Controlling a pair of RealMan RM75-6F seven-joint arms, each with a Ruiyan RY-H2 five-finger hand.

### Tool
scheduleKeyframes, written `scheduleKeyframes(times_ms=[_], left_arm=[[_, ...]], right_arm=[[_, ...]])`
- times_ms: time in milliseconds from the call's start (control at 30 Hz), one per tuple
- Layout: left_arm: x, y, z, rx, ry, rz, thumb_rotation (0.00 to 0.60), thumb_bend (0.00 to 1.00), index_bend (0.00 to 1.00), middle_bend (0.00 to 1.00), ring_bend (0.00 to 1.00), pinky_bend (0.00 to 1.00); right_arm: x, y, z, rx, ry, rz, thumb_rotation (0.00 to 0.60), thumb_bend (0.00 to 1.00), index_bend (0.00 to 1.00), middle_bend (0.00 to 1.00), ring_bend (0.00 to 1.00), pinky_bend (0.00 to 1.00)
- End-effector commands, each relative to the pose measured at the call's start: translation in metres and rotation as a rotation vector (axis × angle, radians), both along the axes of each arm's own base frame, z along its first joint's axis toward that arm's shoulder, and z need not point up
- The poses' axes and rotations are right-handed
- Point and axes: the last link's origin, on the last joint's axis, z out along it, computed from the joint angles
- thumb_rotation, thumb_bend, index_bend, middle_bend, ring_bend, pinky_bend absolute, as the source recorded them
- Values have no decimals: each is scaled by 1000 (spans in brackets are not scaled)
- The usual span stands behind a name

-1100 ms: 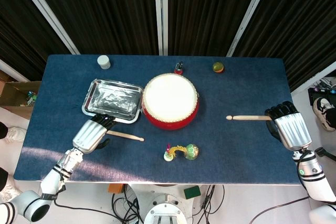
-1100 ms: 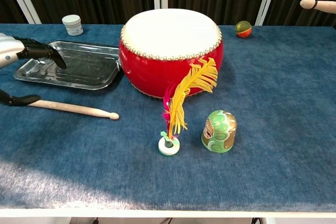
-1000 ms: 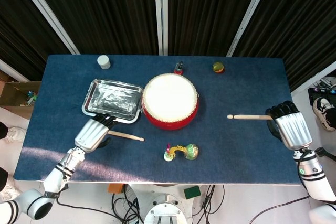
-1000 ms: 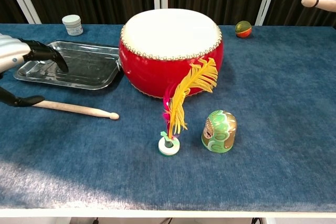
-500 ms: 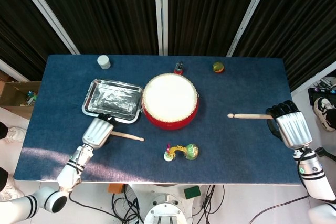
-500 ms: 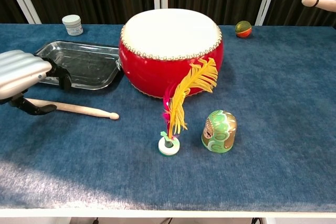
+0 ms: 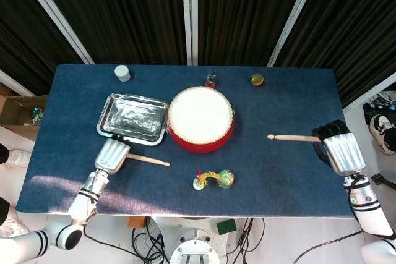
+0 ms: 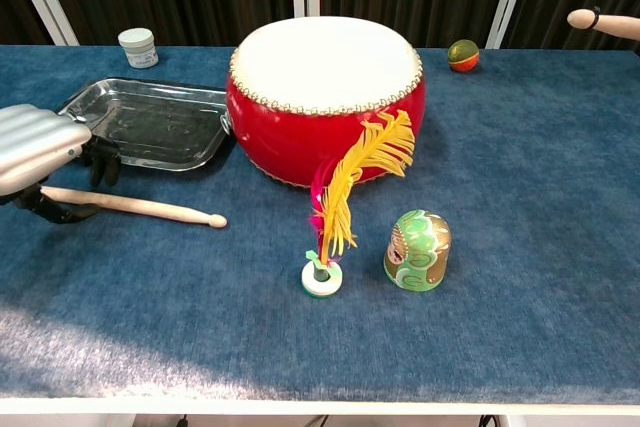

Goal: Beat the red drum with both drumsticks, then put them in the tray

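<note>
The red drum (image 7: 201, 119) (image 8: 325, 97) with its pale skin stands mid-table. Left of it lies the silver tray (image 7: 132, 118) (image 8: 150, 122). One drumstick (image 7: 147, 159) (image 8: 140, 208) lies flat on the blue cloth in front of the tray, tip pointing right. My left hand (image 7: 112, 154) (image 8: 35, 152) hovers over its handle end, fingers hanging behind the stick and thumb curled at its near side, not closed around it. My right hand (image 7: 337, 149) grips the second drumstick (image 7: 292, 138) (image 8: 600, 21), which is level above the table and points left toward the drum.
A feather shuttlecock (image 8: 335, 207) and a green painted doll (image 8: 418, 250) stand in front of the drum. At the back are a white jar (image 8: 138, 47), a small figurine (image 7: 211, 80) and a coloured ball (image 8: 462, 54).
My left hand has slid right and lowered over the lying drumstick's handle, fingers curling down around it. The stick has not moved. The right hand holds its stick almost still.
</note>
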Motion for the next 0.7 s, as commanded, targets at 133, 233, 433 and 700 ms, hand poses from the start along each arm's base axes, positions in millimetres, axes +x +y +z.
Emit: scheduleKeyframes(times_ms=[133,233,433,700], left_arm=[[0,-1,0,-4,40,16,600,288,481,501,423,362],[3,-1,0,-6,65,21,600,289,481,501,426,362],[6,-1,0,-13,85,30,600,310,492,501,430,363],[4,1,-2,-22,94,47,600,355,505,507,431,363]], right_arm=[[-1,0,0,0,-1,-7,600,641,786,666,373,344],[-2,0,-1,2,-3,-10,600,640,786,666,373,341],[-4,0,-1,1,-8,-17,600,640,786,666,373,337],[-7,1,-1,0,-14,-25,600,640,786,666,373,336]])
